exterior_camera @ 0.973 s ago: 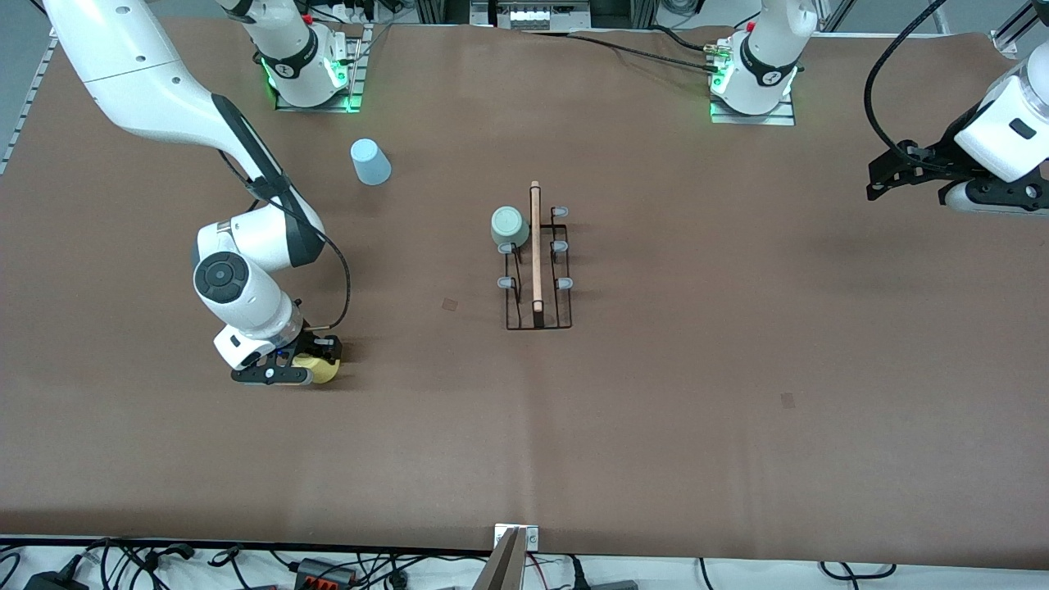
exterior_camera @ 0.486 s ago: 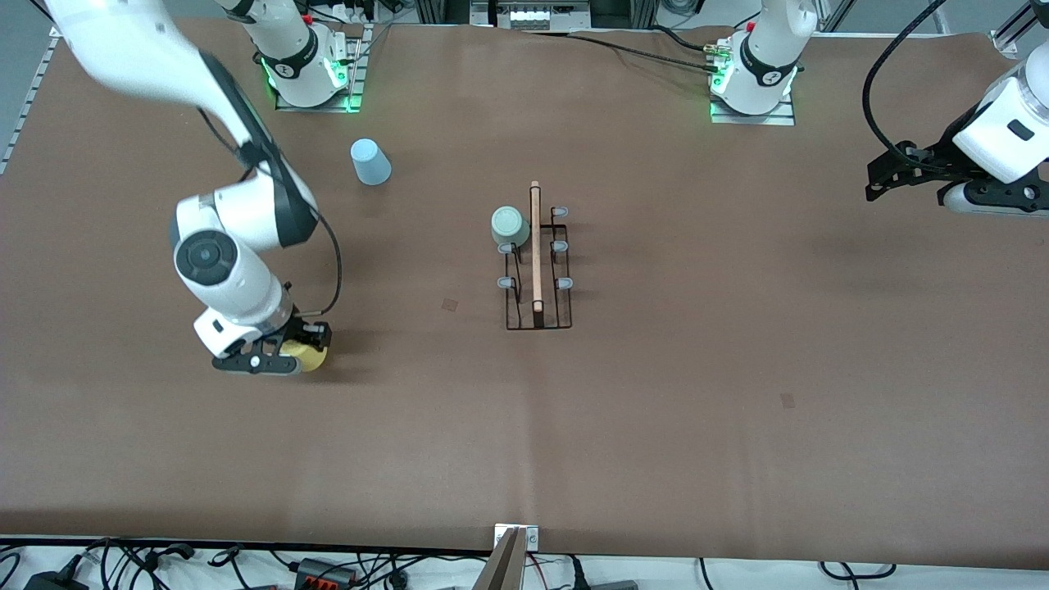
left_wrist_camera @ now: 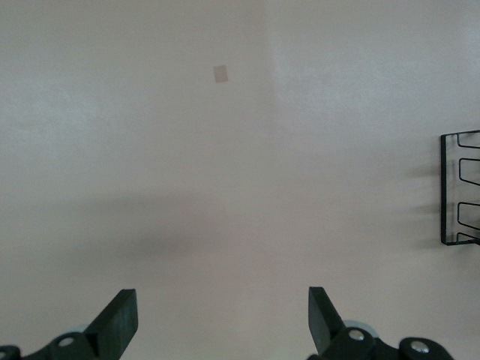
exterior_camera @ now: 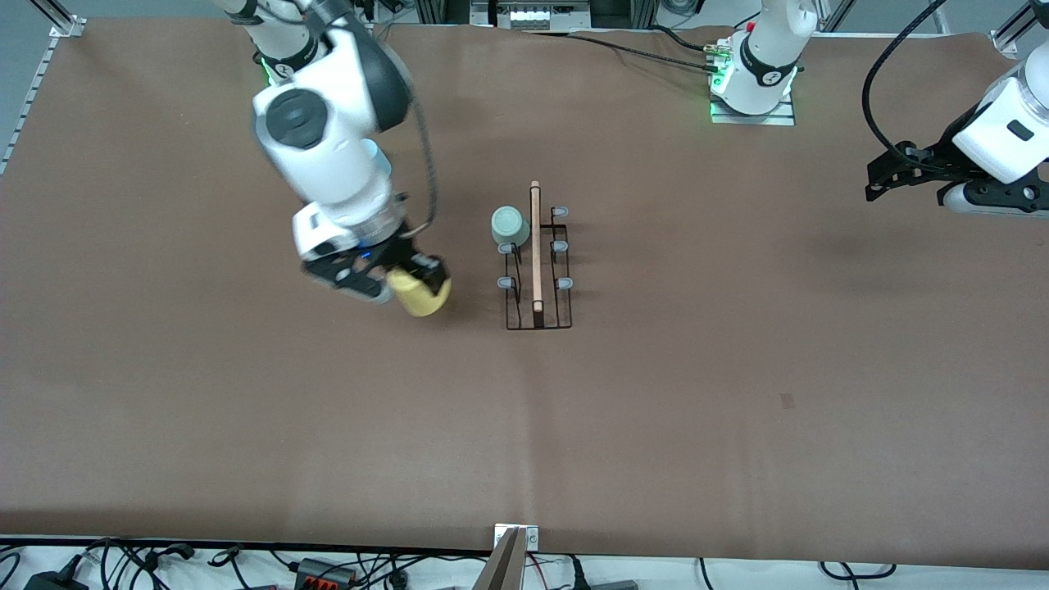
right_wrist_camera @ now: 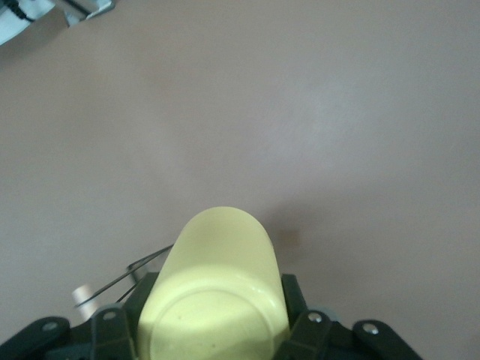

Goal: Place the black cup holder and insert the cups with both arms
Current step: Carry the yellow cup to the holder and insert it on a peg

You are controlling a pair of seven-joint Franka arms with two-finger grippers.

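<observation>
In the front view, the black wire cup holder (exterior_camera: 537,262) with its light wooden rod on top stands on the brown table (exterior_camera: 737,393), nearer the right gripper than the left one. Its long axis runs from the robots' bases toward the front camera. A pale grey-green plastic cup (exterior_camera: 510,227) already sits on one of its pegs, on the row facing the right arm's end and at the end of the holder farthest from the front camera. The right gripper (exterior_camera: 385,274) is clamped on a yellow tapered plastic cup (exterior_camera: 420,292) and hangs in the air over the table just beside the holder, toward the right arm's end. The free pale-blue-tipped pegs of that same row lie from the cup toward the front camera, so the right arm is plainly the nearer one for the next insertion. The light blue plastic cup (exterior_camera: 379,157) is mostly hidden by the right arm's wrist; only an edge shows. The left gripper (exterior_camera: 889,176) waits well away from the holder at the left arm's end of the table.

In the left wrist view, the left gripper's fingers (left_wrist_camera: 120,322) stand wide apart with nothing between them, and one end of the holder shows in the distance.

In the right wrist view, the yellow cup fills the space between the fingers, its closed base toward the camera, over bare table.
</observation>
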